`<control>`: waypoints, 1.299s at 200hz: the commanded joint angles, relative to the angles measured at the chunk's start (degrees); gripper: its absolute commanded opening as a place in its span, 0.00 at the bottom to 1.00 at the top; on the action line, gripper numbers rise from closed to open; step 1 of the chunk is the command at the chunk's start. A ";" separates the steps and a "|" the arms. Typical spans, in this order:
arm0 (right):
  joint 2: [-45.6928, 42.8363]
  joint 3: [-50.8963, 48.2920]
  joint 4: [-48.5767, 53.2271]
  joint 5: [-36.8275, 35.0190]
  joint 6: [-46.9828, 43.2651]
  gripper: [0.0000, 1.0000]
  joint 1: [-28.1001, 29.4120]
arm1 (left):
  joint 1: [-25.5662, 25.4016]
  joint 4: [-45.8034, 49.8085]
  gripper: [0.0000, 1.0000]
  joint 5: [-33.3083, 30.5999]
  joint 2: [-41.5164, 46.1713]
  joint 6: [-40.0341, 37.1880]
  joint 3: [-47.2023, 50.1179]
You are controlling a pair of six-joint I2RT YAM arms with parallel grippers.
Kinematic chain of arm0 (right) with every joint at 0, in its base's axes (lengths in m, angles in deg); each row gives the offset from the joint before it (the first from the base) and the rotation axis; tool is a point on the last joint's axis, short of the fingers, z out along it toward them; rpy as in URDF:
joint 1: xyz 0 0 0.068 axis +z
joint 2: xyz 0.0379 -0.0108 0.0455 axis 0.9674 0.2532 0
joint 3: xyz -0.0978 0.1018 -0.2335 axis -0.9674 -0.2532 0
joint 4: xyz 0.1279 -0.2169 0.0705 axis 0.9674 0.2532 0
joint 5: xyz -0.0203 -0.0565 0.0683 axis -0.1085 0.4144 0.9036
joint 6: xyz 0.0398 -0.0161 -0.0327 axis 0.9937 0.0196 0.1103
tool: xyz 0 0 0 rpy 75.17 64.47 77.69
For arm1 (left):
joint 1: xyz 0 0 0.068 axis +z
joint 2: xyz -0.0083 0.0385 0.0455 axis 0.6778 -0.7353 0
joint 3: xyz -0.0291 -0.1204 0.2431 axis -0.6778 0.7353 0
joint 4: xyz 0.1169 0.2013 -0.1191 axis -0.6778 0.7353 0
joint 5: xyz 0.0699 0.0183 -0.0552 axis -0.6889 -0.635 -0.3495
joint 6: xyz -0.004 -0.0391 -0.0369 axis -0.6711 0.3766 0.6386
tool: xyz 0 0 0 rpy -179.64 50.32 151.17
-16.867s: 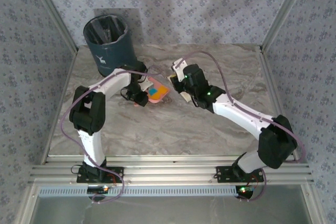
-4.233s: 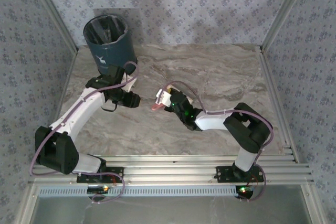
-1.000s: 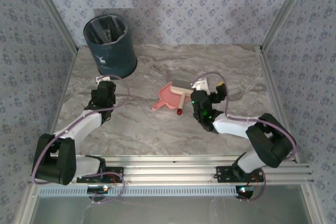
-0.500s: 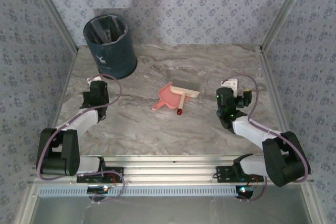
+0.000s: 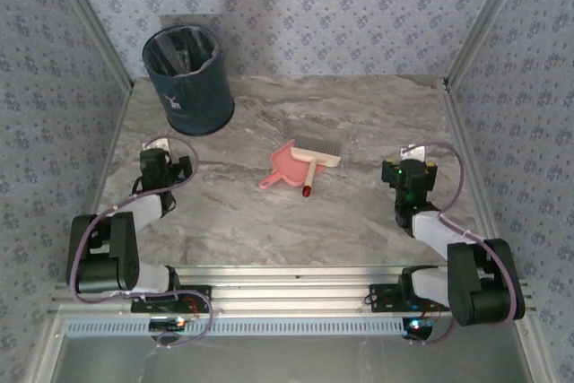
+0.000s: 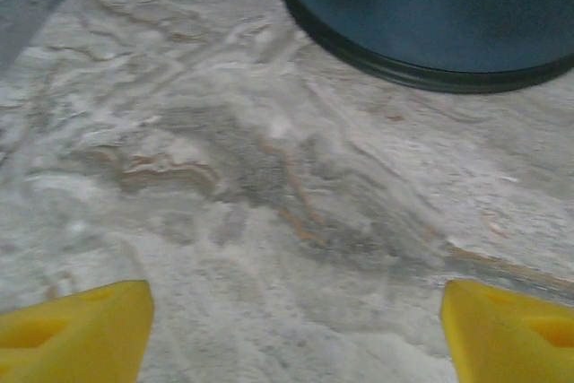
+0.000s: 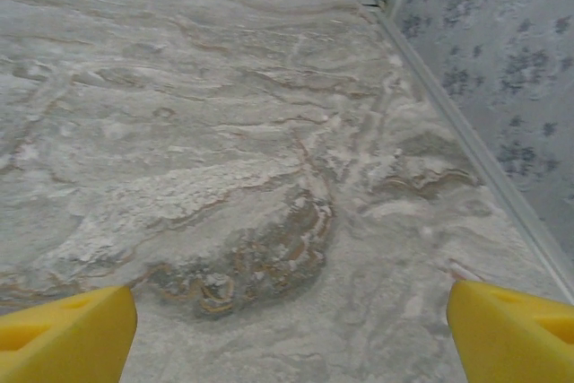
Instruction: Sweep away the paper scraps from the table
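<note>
Hovering over the table (image 5: 359,114), left gripper (image 6: 291,329) and right gripper (image 7: 289,329) are gaping wide and empty, risking an early finish if scraps, whereabouts unclear but likely binned, are clinging unseen under the mid-table dustpan (image 5: 285,166).

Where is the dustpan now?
In the top view, the pink dustpan lies near the middle of the table, a brush resting across it, down-right of the dark bin.
</note>
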 commanded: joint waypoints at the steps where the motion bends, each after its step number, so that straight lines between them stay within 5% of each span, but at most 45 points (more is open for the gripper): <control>1: 0.32 -1.56 -7.62 8.38 0.43 0.92 -2.52 | 0.29 -8.72 0.89 7.10 -0.73 -2.08 0.84; 31: 3.40 -3.52 -15.44 14.59 0.93 0.92 -5.56 | 0.66 -19.20 0.91 9.70 -2.46 -3.62 4.40; 178: 18.95 -5.56 -34.30 18.80 0.58 0.92 -7.94 | 0.82 -26.61 1.00 11.67 -8.54 -4.26 5.95; 260: 18.90 1.50 -21.03 18.18 0.16 1.00 -7.53 | -0.55 -23.68 1.00 6.61 -8.68 -3.94 4.19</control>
